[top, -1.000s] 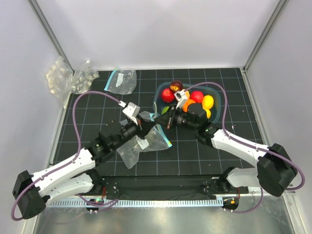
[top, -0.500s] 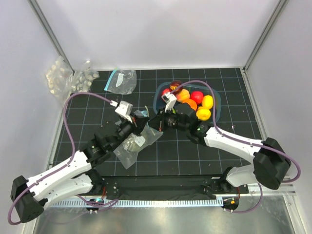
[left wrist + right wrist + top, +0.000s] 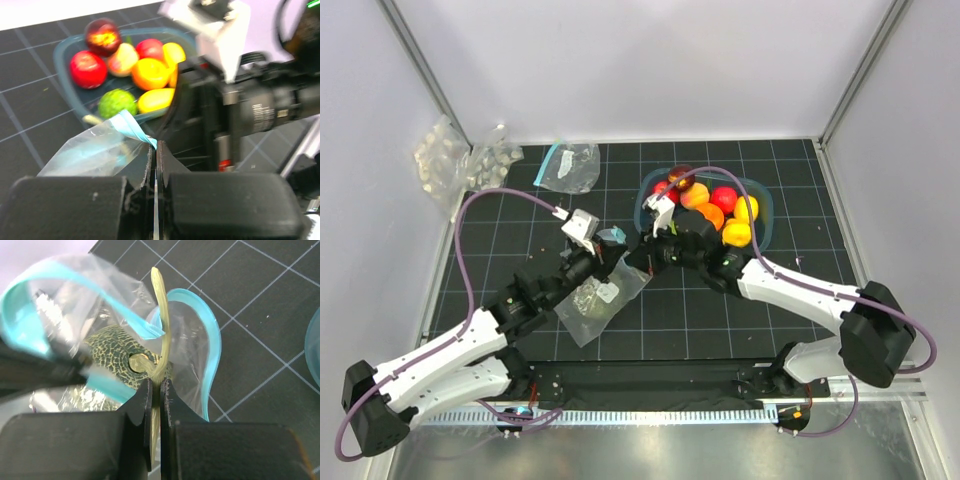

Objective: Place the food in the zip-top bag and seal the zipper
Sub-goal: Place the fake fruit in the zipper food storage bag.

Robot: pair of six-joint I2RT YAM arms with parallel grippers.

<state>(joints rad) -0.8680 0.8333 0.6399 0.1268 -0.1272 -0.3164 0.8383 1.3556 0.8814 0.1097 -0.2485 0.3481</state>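
Right wrist view: the right gripper (image 3: 156,386) is pinching the pale yellow-green stem (image 3: 160,315) of the melon (image 3: 117,357), with its jaws drawn in to a thin slit around that stem. The melon is sitting at the mouth of the zip-top bag (image 3: 75,305), partly behind clear plastic, and the zipper (image 3: 212,340) is looping open around it.

Left wrist view: the left gripper (image 3: 154,152) is clamping fully on the bag's mouth edge, with the teal strip emerging just above its fingertips.

Top external view: both grippers are meeting at the bag's far end, and the bag is hanging by its mouth above the black grid mat (image 3: 700,320) just left of the blue bowl (image 3: 72,92). The other food (image 3: 723,198) is resting in that bowl: red, orange and yellow pieces and one green ball (image 3: 116,102). A second clear bag (image 3: 570,165) and packs of white lumps (image 3: 445,160) are lying at the far left, well apart.
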